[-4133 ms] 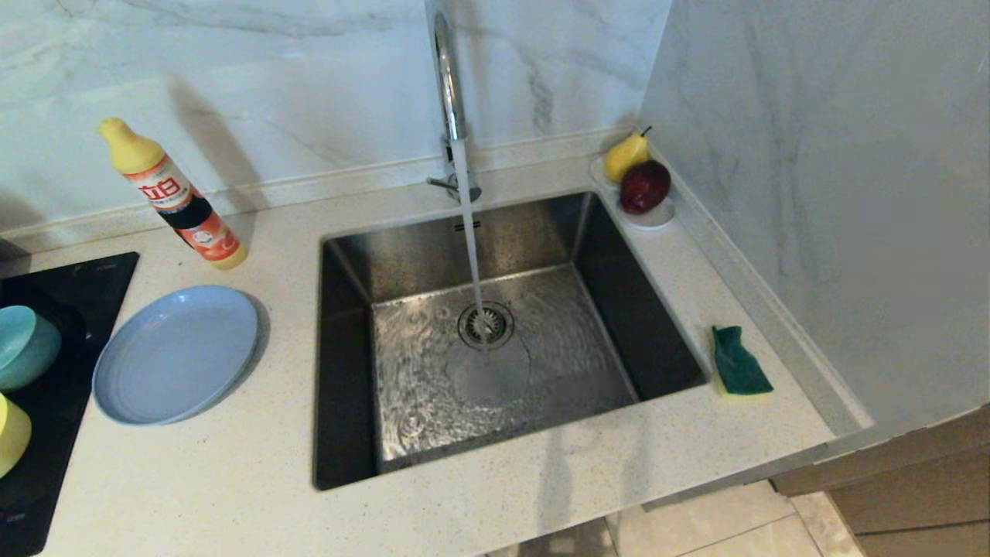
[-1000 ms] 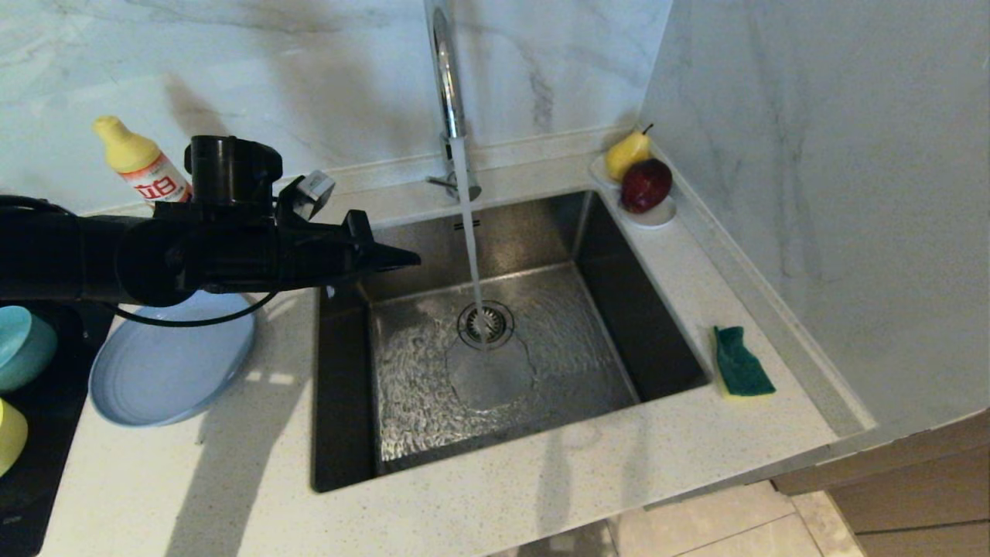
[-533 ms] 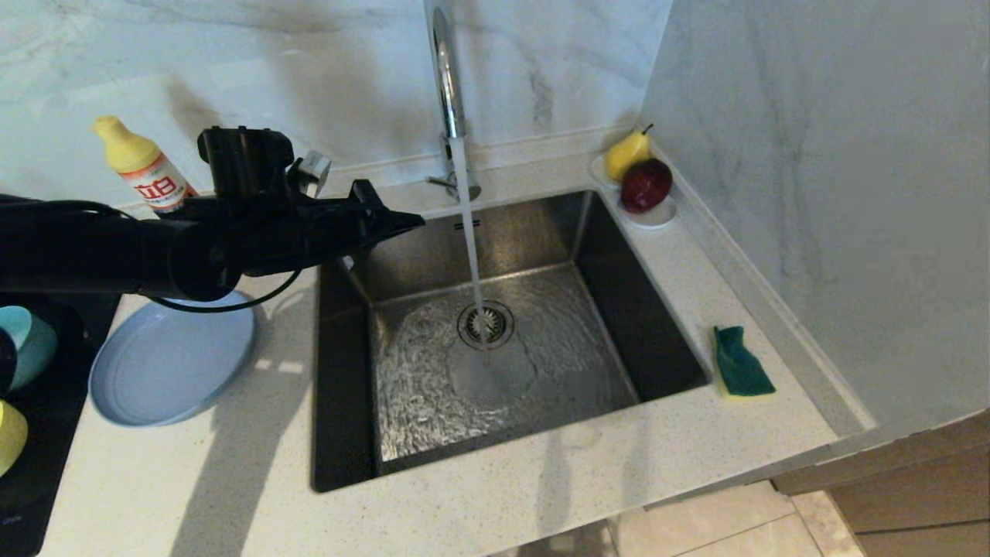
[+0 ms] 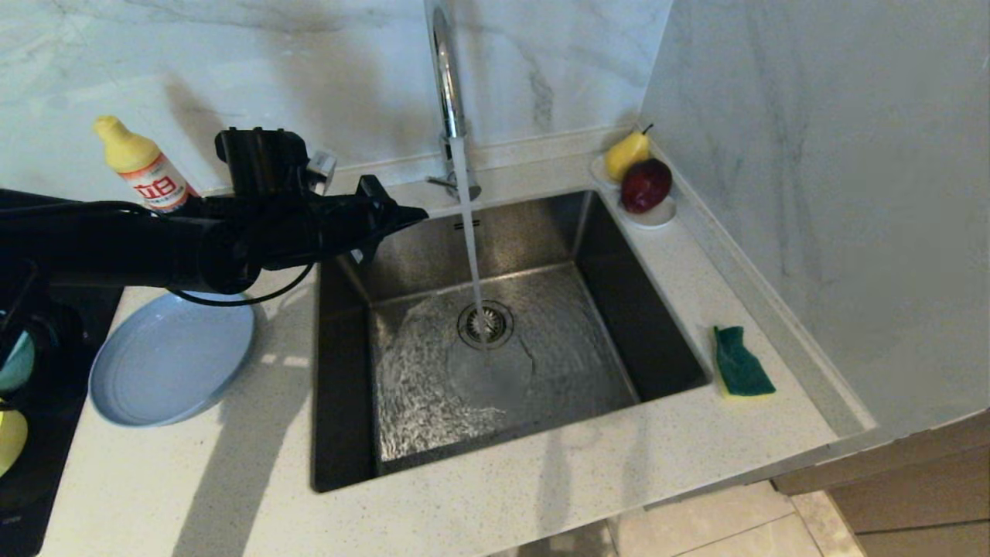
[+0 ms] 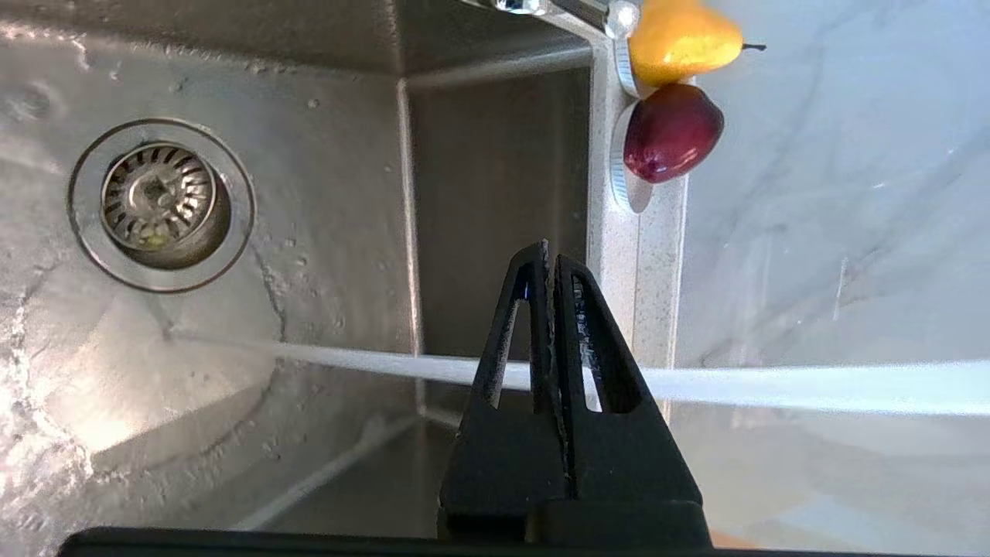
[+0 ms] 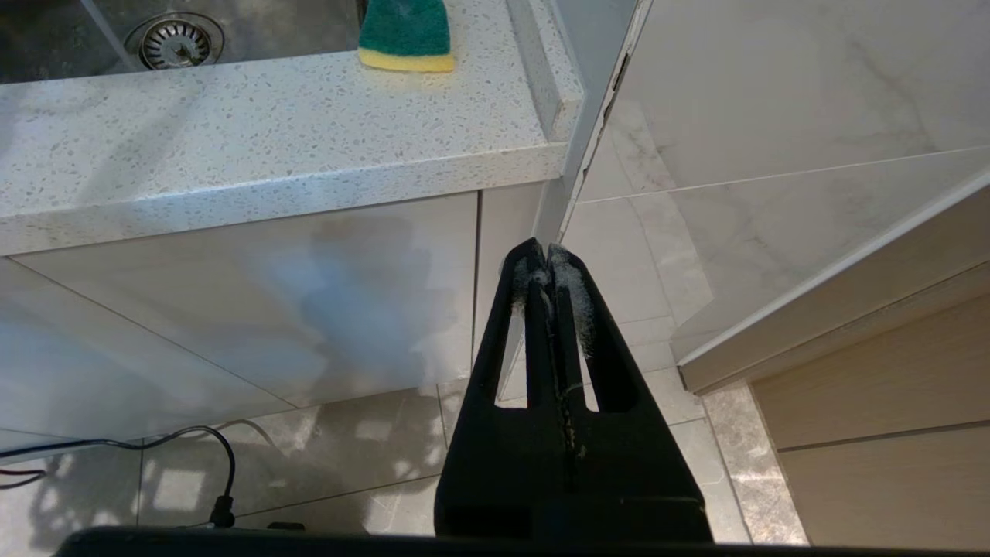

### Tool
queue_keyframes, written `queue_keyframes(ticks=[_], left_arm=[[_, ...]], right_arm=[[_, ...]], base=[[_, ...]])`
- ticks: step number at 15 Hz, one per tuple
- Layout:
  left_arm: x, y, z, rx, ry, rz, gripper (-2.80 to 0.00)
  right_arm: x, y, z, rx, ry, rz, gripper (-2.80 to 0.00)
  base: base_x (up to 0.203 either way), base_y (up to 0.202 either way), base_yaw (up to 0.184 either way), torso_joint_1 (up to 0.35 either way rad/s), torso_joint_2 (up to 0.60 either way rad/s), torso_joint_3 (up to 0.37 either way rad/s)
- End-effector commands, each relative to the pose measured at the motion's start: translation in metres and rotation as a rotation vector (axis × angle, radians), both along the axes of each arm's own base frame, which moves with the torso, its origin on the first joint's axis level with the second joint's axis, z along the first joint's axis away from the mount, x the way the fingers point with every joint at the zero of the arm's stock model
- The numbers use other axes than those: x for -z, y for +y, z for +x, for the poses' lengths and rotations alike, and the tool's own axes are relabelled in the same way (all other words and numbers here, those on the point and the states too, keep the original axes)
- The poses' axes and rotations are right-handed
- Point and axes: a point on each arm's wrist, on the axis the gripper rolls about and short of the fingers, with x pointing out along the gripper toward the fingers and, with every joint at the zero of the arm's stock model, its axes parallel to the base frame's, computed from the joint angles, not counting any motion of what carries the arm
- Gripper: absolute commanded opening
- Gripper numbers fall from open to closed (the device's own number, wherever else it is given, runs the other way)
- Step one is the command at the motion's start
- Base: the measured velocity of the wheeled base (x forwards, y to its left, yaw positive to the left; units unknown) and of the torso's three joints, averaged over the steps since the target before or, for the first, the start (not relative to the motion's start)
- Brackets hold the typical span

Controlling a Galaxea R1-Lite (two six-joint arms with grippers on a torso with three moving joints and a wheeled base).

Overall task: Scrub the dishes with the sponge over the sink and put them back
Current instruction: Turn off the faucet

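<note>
Dishes first: plate (image 4: 172,357) lies flat on the counter (image 4: 495,495) at 9 o'clock from the sink (image 4: 495,333); teal bowl (image 4: 11,361) and yellow bowl (image 4: 11,439) sit further out at 9 o'clock on the dark hob (image 4: 31,480), both partly hidden by the arm. None wet, none lifted.

Sponge (image 4: 740,362) rests green face up on the counter just off the sink's rim at 3 o'clock, long axis running roughly 12 to 6. Tap (image 4: 447,85) stands at 12 o'clock, water (image 4: 470,240) running to the drain (image 4: 486,324).

Left gripper (image 4: 418,214): clenched on nothing, fingers pressed together, pointing toward 3 o'clock over the sink's 10 o'clock corner, short of the stream. Plate lies back at about 7 o'clock from the tips, under and behind the forearm; sponge is well apart, across the whole basin at about 4 o'clock. Judgement: the left arm is the nearer to the dishes, but the jaws must open and the tips come back and down to the plate's rim before any lift.

Right gripper (image 6: 547,267): clenched, empty, parked out in front of the cabinet, above counter level. The sponge is on its side, so that arm looks the natural one for it.

Against a second ago: left gripper has edged toward 1 o'clock, slightly higher and further over the sink corner, wrist rolled a little. Four seconds back no arm was in the head view. Plate, sponge, soap bottle (image 4: 143,172), fruit dish (image 4: 653,210) unchanged.
</note>
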Motion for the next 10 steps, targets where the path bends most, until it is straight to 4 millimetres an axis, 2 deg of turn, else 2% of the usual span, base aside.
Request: queue_keyframes(ticks=[1,10], left_arm=[[0.0,-0.003,0.007,0.006,-0.012,-0.009,-2.8],[0.001,-0.01,0.024,0.0,-0.037,-0.052,-2.8]], right_arm=[[0.0,0.0,0.0,-0.001,0.0,0.0,-2.8],[0.0,0.0,0.0,-0.001,0.0,0.0,-2.8]], base=[[0.0,0.0,0.0,0.0,0.0,0.0],[0.0,0.0,0.0,0.0,0.0,0.0]])
